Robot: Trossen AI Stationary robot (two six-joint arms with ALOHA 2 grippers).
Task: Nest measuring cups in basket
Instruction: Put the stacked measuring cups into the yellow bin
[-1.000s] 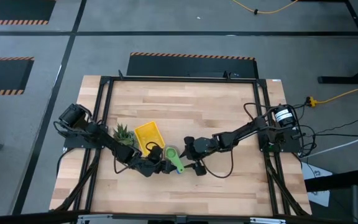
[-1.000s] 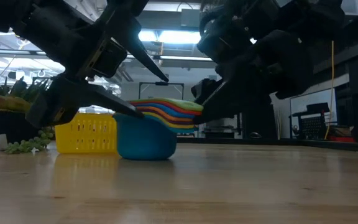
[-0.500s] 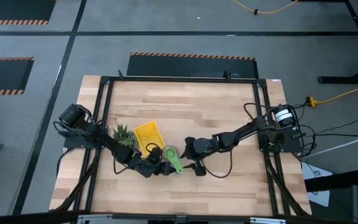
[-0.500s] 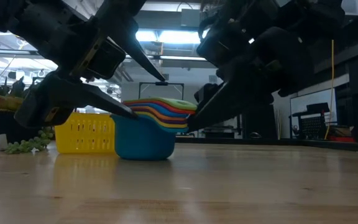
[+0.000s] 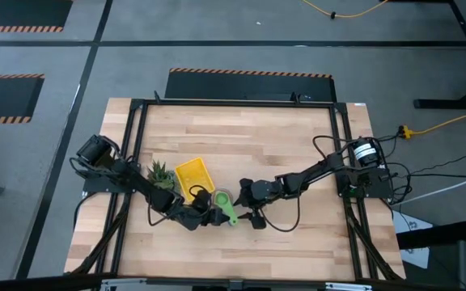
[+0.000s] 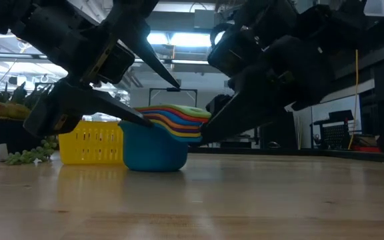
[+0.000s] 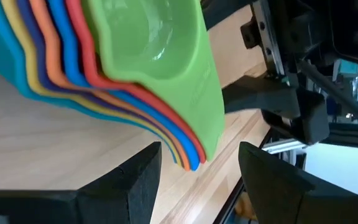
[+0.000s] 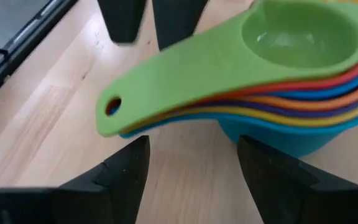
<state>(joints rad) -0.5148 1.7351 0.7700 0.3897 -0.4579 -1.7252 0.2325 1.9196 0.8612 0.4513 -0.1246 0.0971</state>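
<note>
Measuring cups (image 6: pixel 169 133) nested at frame centre beside basket (image 6: pixel 92 143); left gripper (image 5: pixel 209 217) and right gripper (image 5: pixel 251 217) flank them, fingers apparently spread, gripping nothing.

Two black multi-joint arms, matte angular housings. Left hand (image 7: pixel 194 186): two flat dark blunt-tipped fingers. Right hand (image 8: pixel 194 168): same dark flat fingers. Black cable loops along right arm; silver-white cylindrical motor cap at its base.

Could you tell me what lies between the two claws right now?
The nested measuring cups sit between the left claw and right claw, green on top, resting on the table beside the basket; the high view shows it.
</note>
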